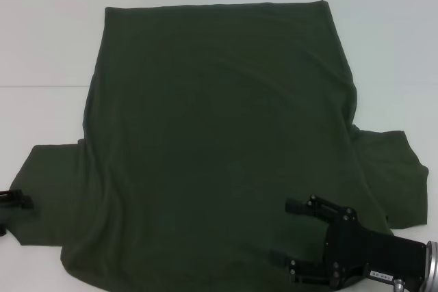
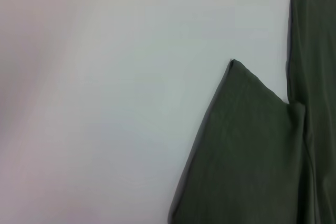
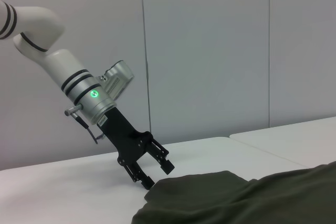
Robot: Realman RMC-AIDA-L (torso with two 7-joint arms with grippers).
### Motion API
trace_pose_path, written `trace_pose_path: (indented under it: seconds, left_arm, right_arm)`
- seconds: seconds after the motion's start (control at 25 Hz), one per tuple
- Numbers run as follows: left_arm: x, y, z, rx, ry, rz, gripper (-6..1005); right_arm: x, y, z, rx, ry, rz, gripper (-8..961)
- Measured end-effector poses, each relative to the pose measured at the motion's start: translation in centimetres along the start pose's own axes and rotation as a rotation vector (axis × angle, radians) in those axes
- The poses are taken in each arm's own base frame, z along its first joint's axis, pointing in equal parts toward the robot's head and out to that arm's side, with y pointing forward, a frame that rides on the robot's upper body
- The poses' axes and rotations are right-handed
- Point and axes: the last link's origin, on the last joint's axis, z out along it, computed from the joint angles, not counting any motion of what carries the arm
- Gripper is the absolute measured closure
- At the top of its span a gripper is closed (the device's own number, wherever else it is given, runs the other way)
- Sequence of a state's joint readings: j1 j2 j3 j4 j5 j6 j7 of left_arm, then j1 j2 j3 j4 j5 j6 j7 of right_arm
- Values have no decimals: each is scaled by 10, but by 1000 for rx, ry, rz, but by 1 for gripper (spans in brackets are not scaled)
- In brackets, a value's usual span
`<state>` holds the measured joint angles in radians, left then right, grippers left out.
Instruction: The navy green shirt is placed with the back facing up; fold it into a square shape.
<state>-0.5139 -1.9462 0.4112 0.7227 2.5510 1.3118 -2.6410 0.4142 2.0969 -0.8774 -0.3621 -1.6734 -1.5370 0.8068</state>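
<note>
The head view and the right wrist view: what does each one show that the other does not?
Only the head view shows the whole navy green shirt spread flat on the white table, and the right gripper, open over the near hem. Only the right wrist view shows the left arm, the whole open left gripper above the shirt's edge, and the wall. Both show shirt and table.

A plain, bare test space, most likely a robotics lab rather than a home or shop. A smooth white counter [image 1: 48, 46] fills the scene, made of sections with a thin seam between them. Behind it stands a blank pale grey panelled wall [image 3: 210, 51] with narrow vertical joints and no decoration. A white robot arm [image 3: 63, 72] with black bands and a glowing green status light leans over the counter.
</note>
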Motion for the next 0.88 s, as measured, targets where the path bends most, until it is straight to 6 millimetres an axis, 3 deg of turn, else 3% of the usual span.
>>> trace_pose_path:
  seconds: [0.88]
  left_arm:
    - [2,11,9,-25,-9,16,140]
  right_arm:
    - [0,0,0,1,1,1,27]
